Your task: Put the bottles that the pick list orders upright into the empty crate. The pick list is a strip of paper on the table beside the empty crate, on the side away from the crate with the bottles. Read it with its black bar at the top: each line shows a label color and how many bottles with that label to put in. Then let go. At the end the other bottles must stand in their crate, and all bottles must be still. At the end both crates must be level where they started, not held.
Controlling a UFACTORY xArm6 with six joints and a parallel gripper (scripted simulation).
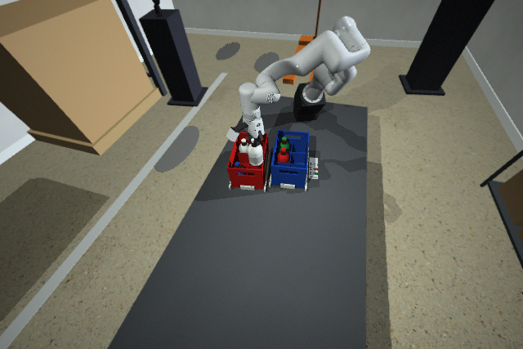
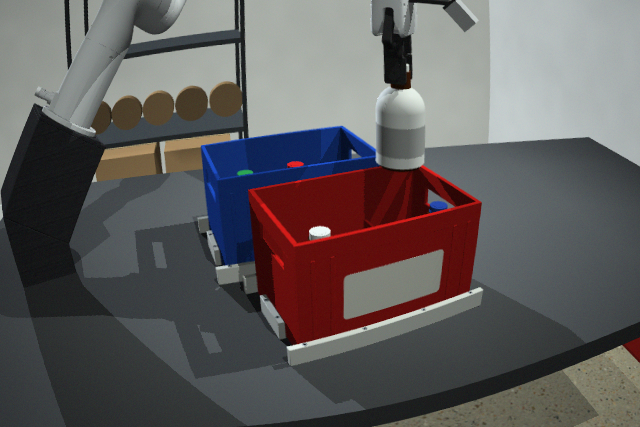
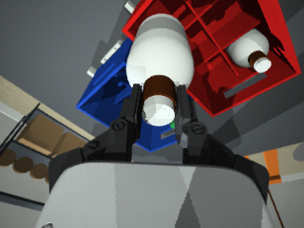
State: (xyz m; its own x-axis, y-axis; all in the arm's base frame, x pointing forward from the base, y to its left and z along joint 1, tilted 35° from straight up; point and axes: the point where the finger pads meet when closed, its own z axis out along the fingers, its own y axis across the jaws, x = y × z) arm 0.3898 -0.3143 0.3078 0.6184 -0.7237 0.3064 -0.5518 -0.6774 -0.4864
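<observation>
My gripper (image 2: 397, 82) is shut on the brown neck of a white bottle with a grey label (image 2: 400, 128). The bottle hangs upright, its base just above the rim of the red crate (image 2: 364, 257). In the wrist view the fingers clamp the white cap and brown neck. The red crate also holds a white-capped bottle (image 2: 319, 232) and a blue-capped bottle (image 2: 438, 205). The blue crate (image 2: 279, 174) behind it holds a green-capped bottle (image 2: 244, 172) and a red-capped bottle (image 2: 295, 164). The pick list (image 1: 313, 167) lies to the right of the blue crate (image 1: 290, 158).
Both crates sit in white corner brackets on the dark table. The robot base (image 1: 309, 105) stands behind the crates. A shelf with boxes and rolls (image 2: 170, 102) is beyond the table. Black pillars and a large brown box (image 1: 71, 70) stand on the floor.
</observation>
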